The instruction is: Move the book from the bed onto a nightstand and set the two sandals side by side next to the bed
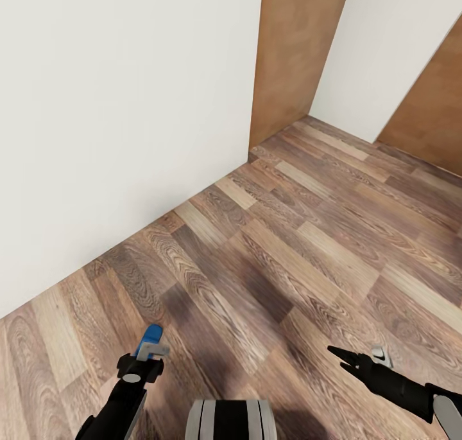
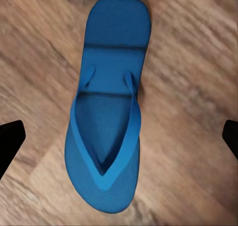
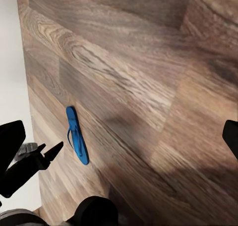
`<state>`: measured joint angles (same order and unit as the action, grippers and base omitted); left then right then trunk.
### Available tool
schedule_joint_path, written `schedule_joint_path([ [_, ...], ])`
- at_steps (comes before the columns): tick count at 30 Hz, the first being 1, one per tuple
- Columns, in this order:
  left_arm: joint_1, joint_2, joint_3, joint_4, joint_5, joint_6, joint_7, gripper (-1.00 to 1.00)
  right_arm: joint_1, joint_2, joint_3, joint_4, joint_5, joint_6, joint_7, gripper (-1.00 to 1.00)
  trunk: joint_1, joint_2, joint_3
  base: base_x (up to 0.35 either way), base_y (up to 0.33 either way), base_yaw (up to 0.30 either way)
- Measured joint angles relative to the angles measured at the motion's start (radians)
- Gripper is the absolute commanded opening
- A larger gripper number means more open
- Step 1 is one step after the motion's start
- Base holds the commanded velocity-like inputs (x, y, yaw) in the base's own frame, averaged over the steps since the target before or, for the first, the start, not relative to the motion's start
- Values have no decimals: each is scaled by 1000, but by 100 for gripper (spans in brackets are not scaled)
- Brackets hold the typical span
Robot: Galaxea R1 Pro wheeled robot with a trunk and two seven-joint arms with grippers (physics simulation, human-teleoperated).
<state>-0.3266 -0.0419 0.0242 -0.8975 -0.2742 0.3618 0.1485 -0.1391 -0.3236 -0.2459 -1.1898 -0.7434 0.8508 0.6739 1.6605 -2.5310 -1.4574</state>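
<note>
A white wall point(image 1: 115, 125) fills the left of the head view and meets a wood-plank floor point(image 1: 308, 247) that runs toward a brown door panel point(image 1: 295, 54) in the far corner. Low at the left, the left gripper point(image 1: 149, 350) points down over a bright blue sandal point(image 1: 153, 332), whose tip peeks out just beyond the fingers. In the left wrist view that sandal point(image 2: 109, 107) lies flat on the planks, strap side up, between the two dark fingertips point(image 2: 10, 139), which stand wide apart and clear of it. At the bottom centre sits the robot's trunk point(image 1: 231, 419). At the right, the right gripper point(image 1: 343, 358) hangs above bare floor with its jaws spread; its wrist camera takes in the sandal point(image 3: 77, 135) lying near the wall beside the left arm's fingers point(image 3: 47, 155).
</note>
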Motion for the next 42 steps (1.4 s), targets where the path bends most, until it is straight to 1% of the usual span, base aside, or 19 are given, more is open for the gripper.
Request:
schedule_joint_path([
  [1,0,0,0,0,0,0,0,100,0,0,0,0,0,0,22,100,0,0,-4,0,0,0],
  [2,0,0,0,0,0,0,0,100,0,0,0,1,-1,1,94,100,1,0,-8,0,0,0],
  [3,0,0,0,0,0,0,1,100,0,0,0,2,0,1,146,100,1,-1,-12,0,0,0],
  [7,0,0,0,0,0,0,1,100,0,0,-1,6,2,0,232,100,3,-2,-27,0,0,0],
  [10,0,0,0,-1,0,0,1,100,0,0,-2,8,2,0,258,100,4,-2,-39,0,0,0],
  [21,0,2,0,-2,0,0,1,100,0,0,-2,9,3,0,274,100,9,-5,-81,0,0,0],
  [33,0,5,2,-5,0,0,2,100,0,0,-2,9,3,0,274,100,9,-5,-81,0,4,0],
  [42,0,6,3,-5,0,-1,8,100,0,0,-2,9,2,0,274,100,9,-5,-81,0,122,0],
])
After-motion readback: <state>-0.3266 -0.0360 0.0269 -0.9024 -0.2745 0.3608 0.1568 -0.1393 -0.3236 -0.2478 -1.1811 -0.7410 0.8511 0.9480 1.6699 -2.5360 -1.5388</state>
